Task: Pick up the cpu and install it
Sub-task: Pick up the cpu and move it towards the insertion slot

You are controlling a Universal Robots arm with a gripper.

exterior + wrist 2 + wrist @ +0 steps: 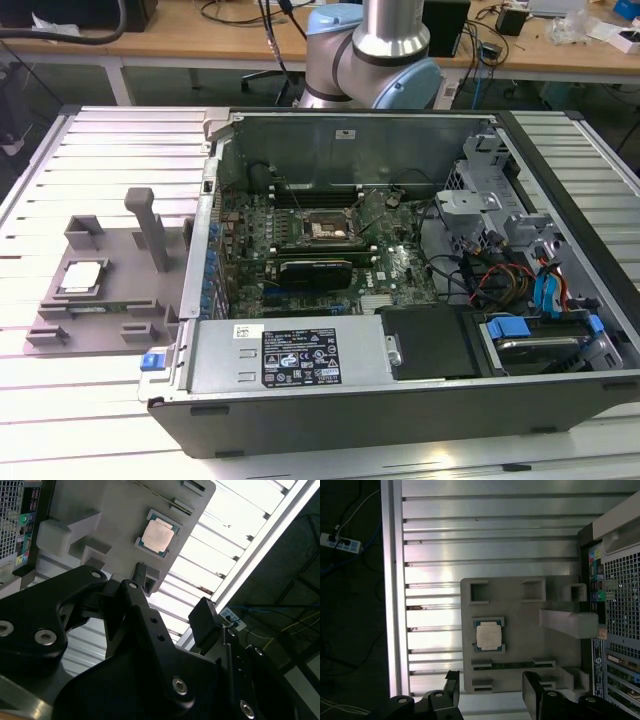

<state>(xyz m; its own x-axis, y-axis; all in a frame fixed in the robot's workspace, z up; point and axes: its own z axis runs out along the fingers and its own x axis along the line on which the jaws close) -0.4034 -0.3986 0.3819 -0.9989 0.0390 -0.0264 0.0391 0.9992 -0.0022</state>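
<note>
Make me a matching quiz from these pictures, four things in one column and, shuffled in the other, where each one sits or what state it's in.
Column one:
1. cpu
2. motherboard socket
3. gripper
4. grey tray

Column two:
A. inside the opened computer case
B. open, holding nothing
C. lying flat in a recess of the tray
D. on the slatted table, beside the case at the exterior view's left

Pairs: 1-C, 2-A, 3-B, 4-D.
</note>
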